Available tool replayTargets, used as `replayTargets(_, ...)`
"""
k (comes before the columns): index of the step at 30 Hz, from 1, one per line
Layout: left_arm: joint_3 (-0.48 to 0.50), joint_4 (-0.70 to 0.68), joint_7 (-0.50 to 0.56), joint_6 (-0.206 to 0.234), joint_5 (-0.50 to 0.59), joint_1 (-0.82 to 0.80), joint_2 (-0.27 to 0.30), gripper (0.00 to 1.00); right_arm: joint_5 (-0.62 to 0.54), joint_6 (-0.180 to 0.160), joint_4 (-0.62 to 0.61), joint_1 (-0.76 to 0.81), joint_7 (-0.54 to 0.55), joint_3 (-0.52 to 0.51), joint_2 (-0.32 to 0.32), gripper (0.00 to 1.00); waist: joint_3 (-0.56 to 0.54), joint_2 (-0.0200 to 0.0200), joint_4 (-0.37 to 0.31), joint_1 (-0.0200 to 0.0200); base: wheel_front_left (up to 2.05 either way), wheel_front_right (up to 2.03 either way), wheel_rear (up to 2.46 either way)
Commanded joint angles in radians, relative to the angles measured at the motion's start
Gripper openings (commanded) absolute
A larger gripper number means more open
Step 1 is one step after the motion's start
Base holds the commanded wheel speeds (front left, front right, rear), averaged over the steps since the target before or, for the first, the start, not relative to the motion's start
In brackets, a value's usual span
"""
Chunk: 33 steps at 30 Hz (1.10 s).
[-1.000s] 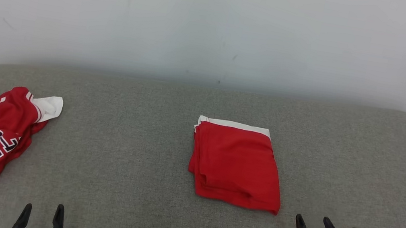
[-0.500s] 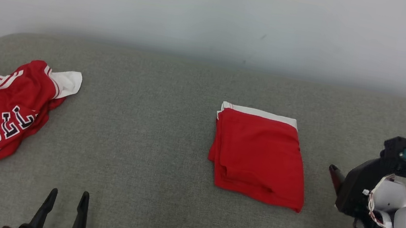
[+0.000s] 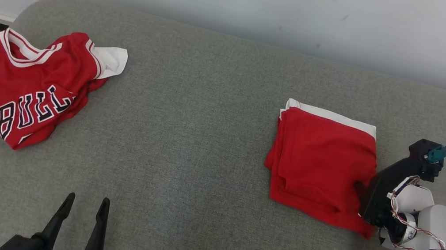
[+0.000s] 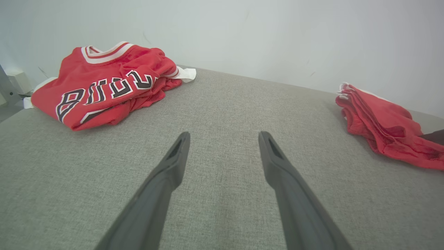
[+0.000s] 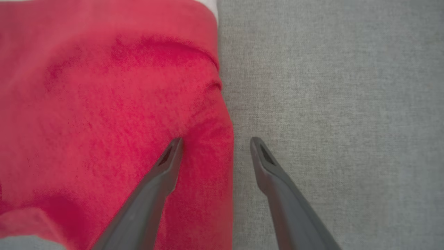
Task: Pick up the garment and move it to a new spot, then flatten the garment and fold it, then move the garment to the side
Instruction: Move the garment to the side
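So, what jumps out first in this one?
A folded red garment lies right of centre on the grey cushion, the open right gripper straddling its right edge. At far left sits a crumpled red jersey with black lettering, and the open left gripper hovers over bare cushion.

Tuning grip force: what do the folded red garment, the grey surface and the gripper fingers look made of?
Folded red garment: soft matte knit, maybe polyester or cotton; fuzzy texture, limp stacked folds.
Grey surface: matte woven upholstery fabric; coarse weave shows, corners rounded as if padded.
Gripper fingers: dark matte plastic, probably; smooth, no shine.
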Motion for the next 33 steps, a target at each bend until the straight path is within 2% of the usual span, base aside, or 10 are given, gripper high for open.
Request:
replayTargets(1, -0.003, -0.001, -0.003, 0.001, 0.006, -0.016, -0.001, 1.00, -0.011, -0.002, 0.021, -0.011, -0.014, 0.004, 0.000, 1.00, 0.013, -0.0001, 0.013, -0.0002, 0.00, 0.00, 0.00)
replayTargets(8, -0.010, 0.005, -0.003, 0.001, 0.001, -0.018, -0.002, 1.00, -0.042, -0.002, 0.113, -0.044, -0.032, -0.014, 0.004, 1.00, 0.030, -0.0001, 0.015, -0.0002, 0.00, 0.00, 0.00)
replayTargets(9, -0.008, 0.005, -0.003, 0.001, -0.002, -0.022, -0.001, 1.00, -0.043, -0.002, 0.135, -0.052, -0.034, -0.018, 0.005, 0.56, 0.036, -0.0001, 0.010, -0.0002, 0.00, 0.00, 0.00)
replayTargets(10, -0.005, 0.005, -0.003, 0.001, -0.002, -0.023, 0.000, 1.00, -0.047, -0.002, 0.145, -0.056, -0.037, -0.017, 0.005, 0.37, 0.039, -0.0001, 0.005, -0.0002, 0.00, 0.00, 0.00)
replayTargets(11, -0.001, 0.004, -0.003, 0.001, -0.003, -0.024, 0.001, 1.00, -0.047, -0.002, 0.152, -0.060, -0.040, -0.011, 0.005, 0.12, 0.043, -0.0001, -0.001, -0.0002, 0.00, 0.00, 0.00)
replayTargets(12, 0.001, 0.004, -0.003, 0.001, -0.004, -0.025, 0.001, 1.00, -0.042, -0.002, 0.159, -0.065, -0.045, -0.004, 0.005, 0.00, 0.045, -0.0001, -0.009, -0.0002, 0.00, 0.00, 0.00)
replayTargets(16, 0.017, -0.001, -0.003, 0.001, -0.004, -0.029, 0.004, 1.00, -0.022, -0.002, 0.158, -0.077, -0.076, 0.031, -0.003, 0.00, 0.051, -0.0001, -0.051, -0.0002, 0.00, 0.00, 0.00)
replayTargets(23, 0.028, -0.010, -0.003, 0.001, -0.001, -0.033, 0.013, 1.00, 0.033, -0.002, 0.121, -0.052, -0.084, 0.117, -0.087, 0.00, 0.051, -0.0001, -0.133, -0.0002, 0.00, 0.00, 0.00)
replayTargets(26, 0.026, -0.016, -0.003, 0.001, 0.000, -0.037, 0.019, 1.00, 0.058, -0.002, 0.078, -0.025, -0.071, 0.174, -0.162, 0.00, 0.056, -0.0001, -0.166, -0.0002, 0.00, 0.00, 0.00)
replayTargets(33, 0.016, -0.050, -0.003, 0.001, -0.004, -0.066, 0.030, 1.00, 0.036, -0.002, -0.022, 0.054, -0.104, 0.252, -0.416, 0.00, 0.102, -0.0001, -0.192, -0.0002, 0.00, 0.00, 0.00)
